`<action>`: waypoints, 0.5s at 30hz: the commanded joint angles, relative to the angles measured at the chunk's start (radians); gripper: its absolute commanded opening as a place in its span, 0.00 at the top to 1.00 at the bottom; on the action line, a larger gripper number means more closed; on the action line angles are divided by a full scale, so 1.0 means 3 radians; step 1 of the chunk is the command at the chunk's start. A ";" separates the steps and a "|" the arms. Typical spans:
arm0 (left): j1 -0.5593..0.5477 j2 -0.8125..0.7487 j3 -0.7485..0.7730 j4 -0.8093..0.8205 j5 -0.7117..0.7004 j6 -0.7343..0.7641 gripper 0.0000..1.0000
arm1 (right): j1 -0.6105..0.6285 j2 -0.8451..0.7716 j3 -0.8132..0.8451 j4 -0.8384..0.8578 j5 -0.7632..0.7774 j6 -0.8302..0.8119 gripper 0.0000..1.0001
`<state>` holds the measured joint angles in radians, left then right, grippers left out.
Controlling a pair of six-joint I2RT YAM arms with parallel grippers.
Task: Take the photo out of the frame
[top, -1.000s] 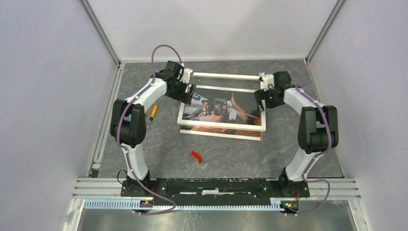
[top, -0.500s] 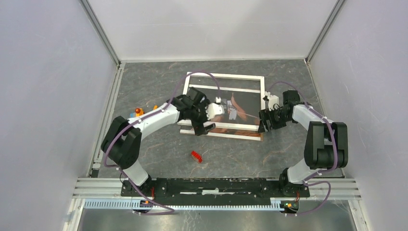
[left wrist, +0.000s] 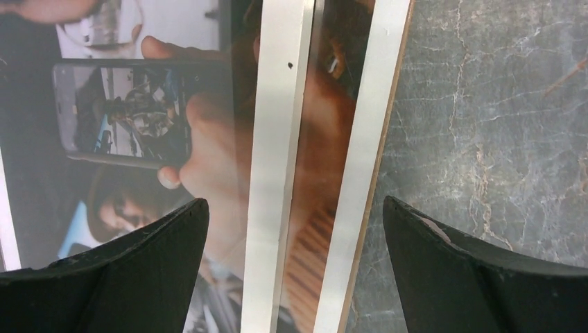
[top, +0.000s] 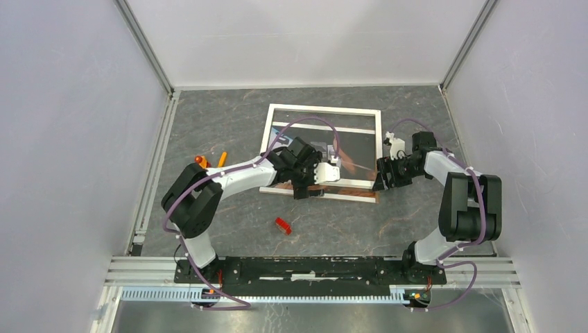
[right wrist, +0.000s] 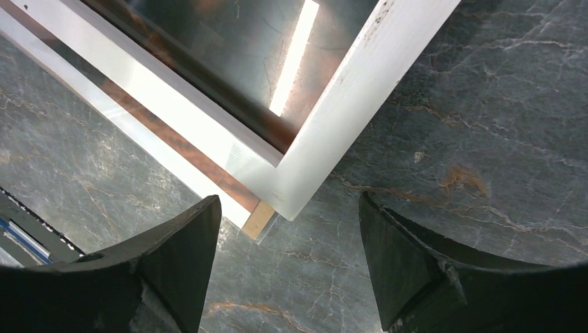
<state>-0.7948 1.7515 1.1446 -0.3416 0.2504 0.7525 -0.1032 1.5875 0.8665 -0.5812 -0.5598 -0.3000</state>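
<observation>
Photo (top: 357, 154) lies on the grey table (top: 222, 114) beneath the frame (top: 324, 108), about mid-table. It is shifted toward the near side, so some of the print shows past the frame's near rail.

Nearest of all, a small red piece (top: 282, 225) sits alone on the table, well apart from the frame. Next comes a white strip (left wrist: 364, 173) with a brown edge. It runs just outside the near rail, with a band of print showing between the two.

The left claw (left wrist: 295, 208) hangs over this rail, its jaws spread wide to either side of rail and strip, gripping nothing. The right claw (right wrist: 290, 201) hangs over the frame's near right corner, jaws likewise wide apart and empty. A tan board corner (right wrist: 258, 220) pokes out from under that corner.

Farther back on the left, an orange-handled tool (top: 222, 158) lies near the frame's left side. At the far end, a second white bar (top: 326, 127) runs just inside the frame's far rail.
</observation>
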 commanded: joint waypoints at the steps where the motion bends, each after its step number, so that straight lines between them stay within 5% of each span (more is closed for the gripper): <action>1: -0.0070 0.0104 0.0036 0.0239 -0.0160 0.0197 0.00 | -0.0047 0.0014 -0.0020 -0.0041 -0.0128 0.0013 0.21; 15: -0.0101 0.0307 0.0119 0.0252 -0.0333 0.0227 0.00 | -0.0131 0.0014 0.0000 -0.0071 -0.0082 0.0008 0.19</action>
<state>-0.8204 1.8313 1.1454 -0.3038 0.1810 0.7841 -0.1341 1.5879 0.8661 -0.5930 -0.5766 -0.2981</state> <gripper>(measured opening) 0.996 0.807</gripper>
